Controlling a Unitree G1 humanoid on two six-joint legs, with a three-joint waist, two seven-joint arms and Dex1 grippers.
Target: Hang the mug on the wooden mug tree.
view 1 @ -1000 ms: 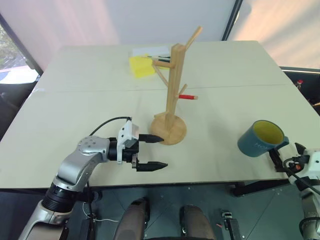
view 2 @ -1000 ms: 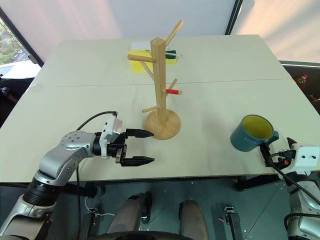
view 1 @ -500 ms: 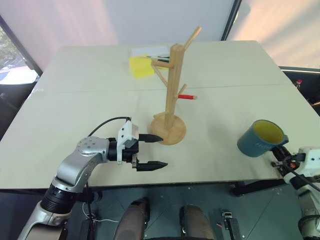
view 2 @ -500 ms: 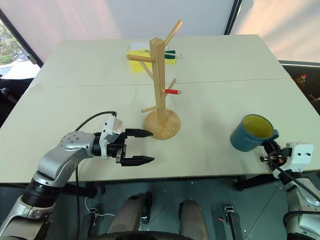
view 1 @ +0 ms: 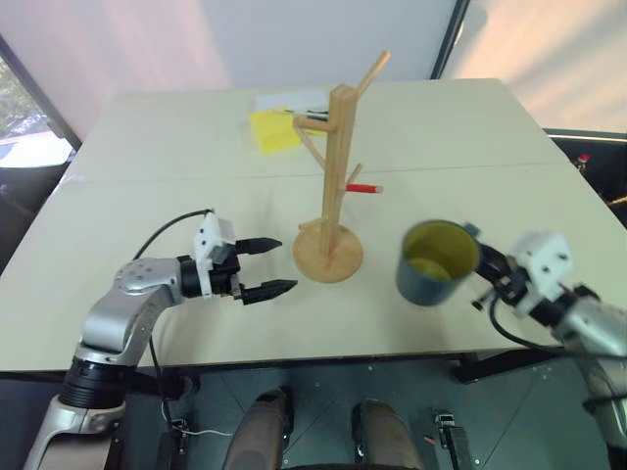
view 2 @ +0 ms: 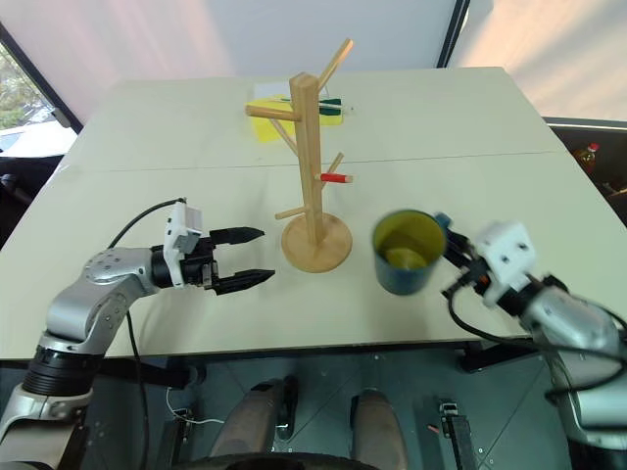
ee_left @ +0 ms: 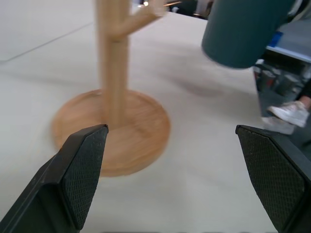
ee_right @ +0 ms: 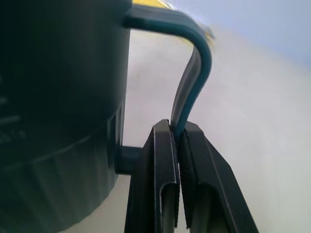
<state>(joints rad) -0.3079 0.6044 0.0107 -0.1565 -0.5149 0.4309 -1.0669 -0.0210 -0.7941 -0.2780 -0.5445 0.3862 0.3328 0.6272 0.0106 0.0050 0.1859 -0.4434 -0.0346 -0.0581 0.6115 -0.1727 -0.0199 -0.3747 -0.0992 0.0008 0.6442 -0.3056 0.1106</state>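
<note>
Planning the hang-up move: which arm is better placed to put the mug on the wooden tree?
The right. Its end effector is shut on the mug's handle, holding it off the table beside the tree. The left end effector is open and empty by the tree's base.

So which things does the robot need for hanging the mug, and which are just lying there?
Needed: mug, held by its handle in the right gripper; mug tree.
Lying about: yellow pad, left gripper, open and empty.

An office or lab room is suggested by a large pale counter (view 1: 147, 211), plain white walls, a big window (view 1: 24, 113) and yellow sticky notes (view 1: 275, 128).
</note>
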